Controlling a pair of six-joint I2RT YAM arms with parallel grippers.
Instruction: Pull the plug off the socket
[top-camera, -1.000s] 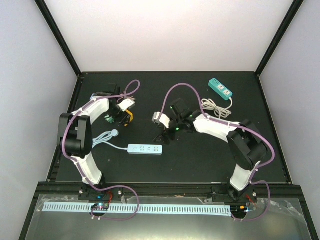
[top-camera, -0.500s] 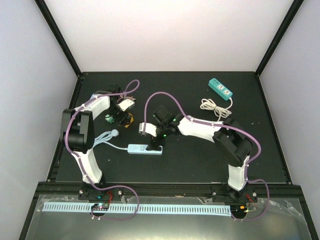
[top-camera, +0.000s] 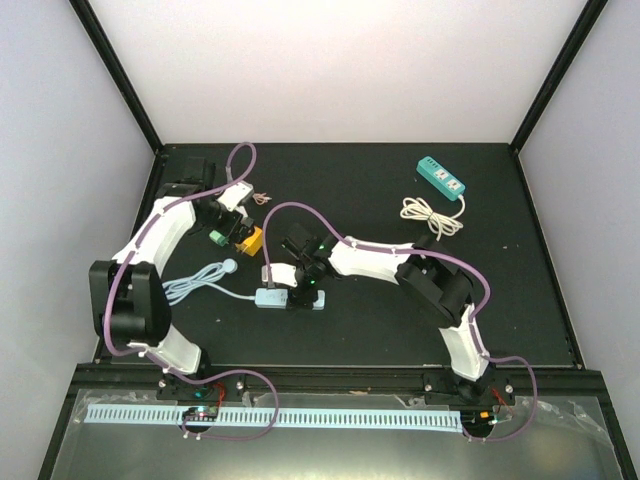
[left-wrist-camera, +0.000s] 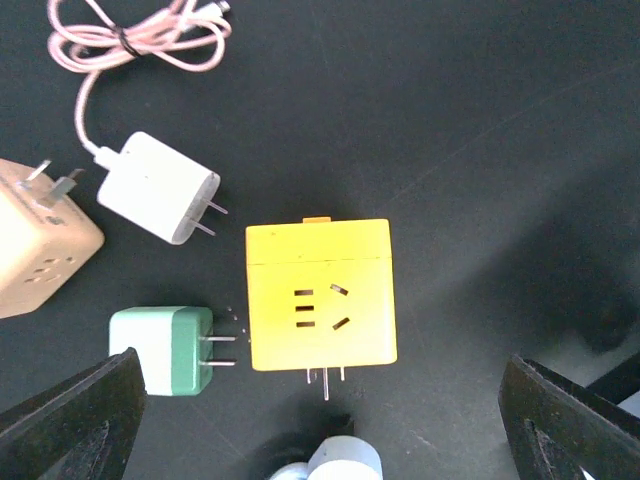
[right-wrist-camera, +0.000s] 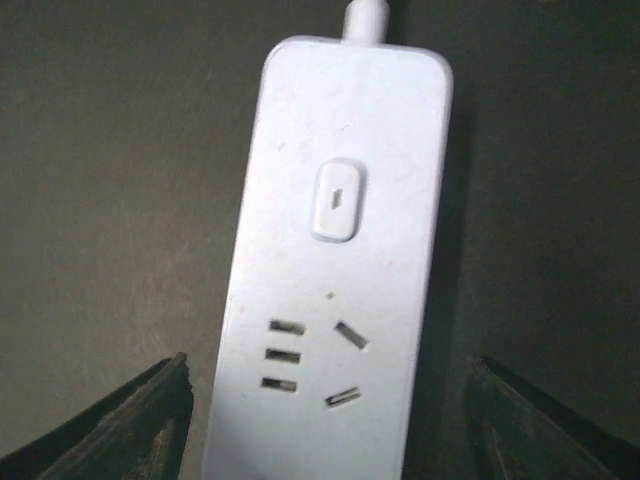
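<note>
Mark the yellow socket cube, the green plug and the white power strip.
yellow socket cube (left-wrist-camera: 322, 297), left wrist view, top face at the slots
green plug (left-wrist-camera: 160, 350), left wrist view, body centre
white power strip (right-wrist-camera: 332, 268), right wrist view, face below the switch

On the surface (top-camera: 520, 290) a power strip (top-camera: 290, 298) is laid front of centre, its cord (top-camera: 200, 280) coiled to the left; behind it a cube socket (left-wrist-camera: 320, 295) is set, a small plug (left-wrist-camera: 165, 350) just beside it, prongs turned toward it but not inserted; a charger (left-wrist-camera: 155, 188) is placed near both; a second strip (top-camera: 441, 177) is set at the back right, well apart.
</note>
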